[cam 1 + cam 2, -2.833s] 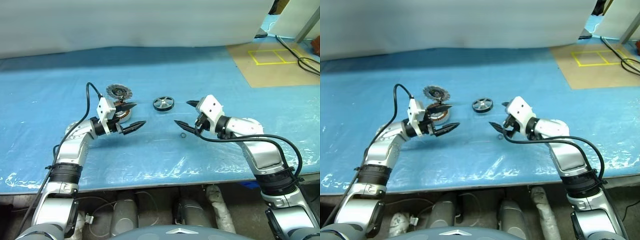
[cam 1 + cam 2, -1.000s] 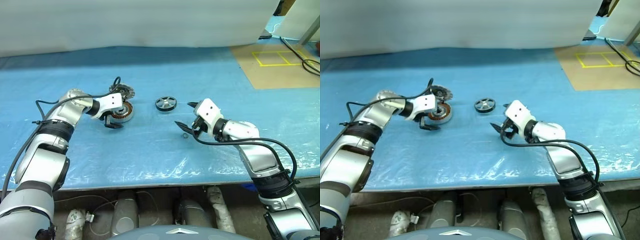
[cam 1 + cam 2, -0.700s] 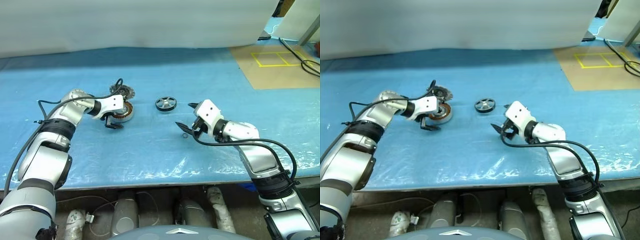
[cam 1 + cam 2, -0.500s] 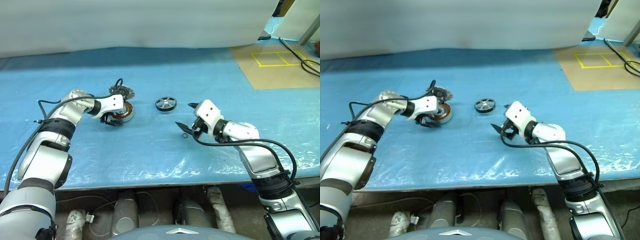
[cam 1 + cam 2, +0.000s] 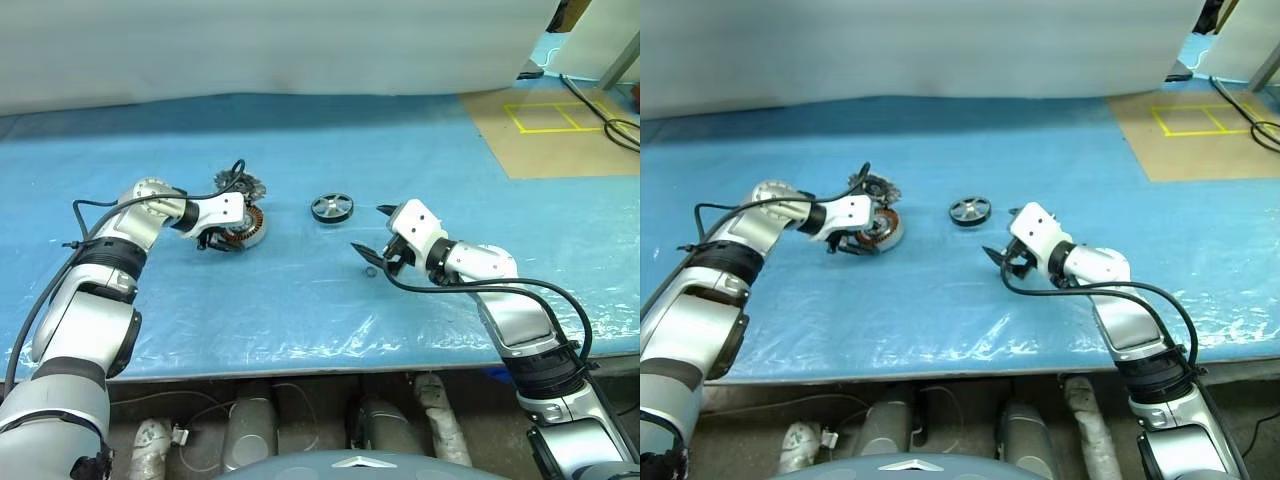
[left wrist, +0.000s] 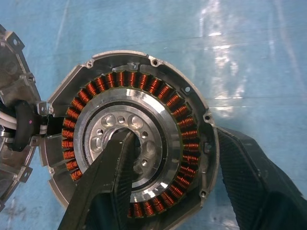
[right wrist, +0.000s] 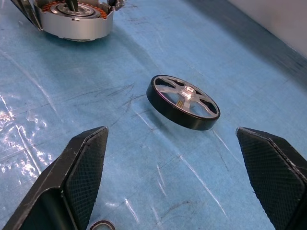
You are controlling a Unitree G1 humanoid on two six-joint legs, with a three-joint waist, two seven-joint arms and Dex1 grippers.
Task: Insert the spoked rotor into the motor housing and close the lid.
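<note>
Left gripper is down on the motor housing. In the left wrist view one black finger sits inside the central silver bore, the other stands outside the housing rim, so the ring of copper windings and the wall on that side lie between the two fingers. Jaws are partly closed across that wall; whether the pads actually bear on the metal cannot be confirmed from this angle. Housing rests flat on the blue plastic sheet, open face up. A finned grey part, possibly the lid, lies touching the housing on the side away from the outer finger, joined to it by a black cable piece and white wires.

Right gripper hovers above the sheet with its fingers spread wide, nothing between them. The spoked rotor lies flat on the sheet ahead of this gripper, centred beyond the gap between the fingertips and well clear of both. Dark outer band, bright silver spokes and hub face up. In the head views the rotor sits between the two grippers, nearer the right one, apart from the housing.

A small dark ring lies on the sheet just under the right gripper's near fingertip.
</note>
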